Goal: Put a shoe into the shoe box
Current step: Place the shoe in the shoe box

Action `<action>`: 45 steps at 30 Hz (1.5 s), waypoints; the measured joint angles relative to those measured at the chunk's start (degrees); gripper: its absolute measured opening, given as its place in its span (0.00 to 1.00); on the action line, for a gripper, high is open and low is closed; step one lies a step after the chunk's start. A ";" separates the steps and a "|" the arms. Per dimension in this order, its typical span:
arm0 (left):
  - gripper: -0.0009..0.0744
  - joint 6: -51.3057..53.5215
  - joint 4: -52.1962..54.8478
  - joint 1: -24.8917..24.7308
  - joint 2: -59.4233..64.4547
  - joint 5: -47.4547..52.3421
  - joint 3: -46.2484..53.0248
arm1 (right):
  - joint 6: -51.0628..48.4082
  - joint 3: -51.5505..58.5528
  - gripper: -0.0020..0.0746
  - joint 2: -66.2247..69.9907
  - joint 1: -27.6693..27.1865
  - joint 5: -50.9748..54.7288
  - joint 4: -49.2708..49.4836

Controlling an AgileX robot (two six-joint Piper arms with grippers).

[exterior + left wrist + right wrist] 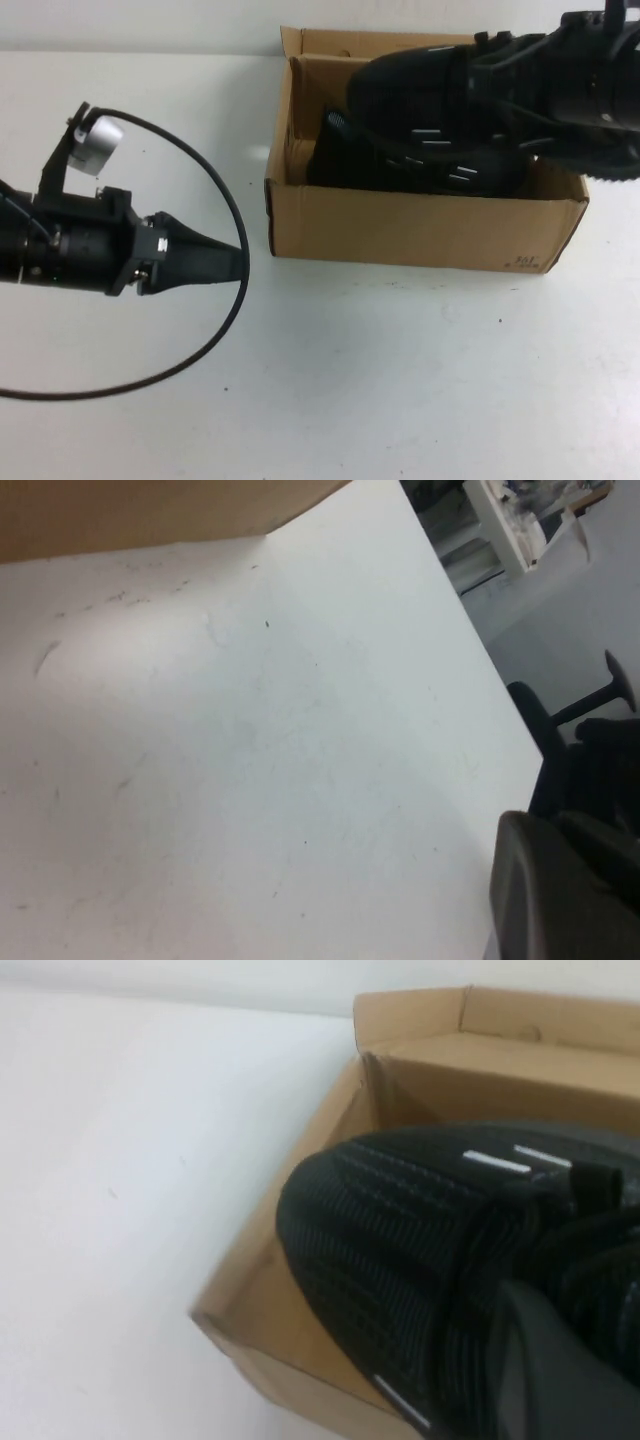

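Shoe is hanging over the shoe box, pinched by the right gripper for dropping in; left gripper is moving clenched, empty.

left arm: matte black housing, blocky and angular, with a squared collar ahead of a rounded body. left gripper: black, tapering to a narrow wedge-shaped tip. a small silver screw plate sits at the base of the taper. a silver-grey cylindrical camera is mounted on a thin black bracket above the housing. one black cable runs from the camera in a wide loop. right arm: black, boxy. right gripper finger: dark grey, smooth, rounded edge.
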 joint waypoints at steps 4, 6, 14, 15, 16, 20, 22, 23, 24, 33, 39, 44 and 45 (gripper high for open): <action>0.01 -0.12 4.75 -0.10 -4.27 -3.44 0.00 | 1.26 -2.70 0.02 4.51 0.02 0.25 5.72; 0.01 -0.68 7.05 -0.10 -7.92 -6.88 0.00 | 1.41 -5.06 0.02 7.02 0.02 1.33 6.66; 0.01 -9.36 19.31 -0.10 -24.30 -19.25 0.00 | -3.51 -14.40 0.02 17.26 0.02 6.61 7.15; 0.01 -10.92 20.86 -0.10 -26.25 -20.02 0.00 | -4.21 -15.19 0.02 18.23 0.02 6.95 7.15; 0.01 -12.49 22.28 -0.10 -28.03 -20.58 0.00 | -4.62 -15.82 0.02 19.09 -0.16 7.19 7.19; 0.01 -16.77 26.14 -0.10 -33.02 -21.07 0.00 | -5.23 -16.41 0.02 21.57 -1.66 7.55 9.28; 0.01 -17.89 27.01 -0.10 -34.43 -20.85 0.00 | -5.33 -16.41 0.02 22.82 -2.77 7.76 11.24; 0.01 -18.21 27.29 -0.10 -34.83 -20.58 0.00 | -5.47 -16.41 0.02 23.45 -3.07 7.82 11.97; 0.01 -18.62 27.43 -0.10 -35.10 -20.44 0.00 | -5.47 -16.41 0.02 24.09 -3.32 7.91 12.63; 0.01 -20.09 27.67 -0.10 -35.23 -19.58 0.10 | -5.51 -16.81 0.02 29.81 -3.40 11.07 18.86; 0.01 -20.58 27.67 -0.10 -35.23 -19.50 0.10 | -5.51 -16.94 0.06 32.27 -3.40 12.08 19.76; 0.01 -20.91 27.67 -0.10 -35.23 -19.22 0.10 | -5.10 -16.94 0.24 32.49 -3.40 13.71 19.81; 0.01 -20.91 27.67 -0.10 -35.23 -19.05 0.10 | -4.90 -16.94 0.27 32.49 -3.45 13.85 19.92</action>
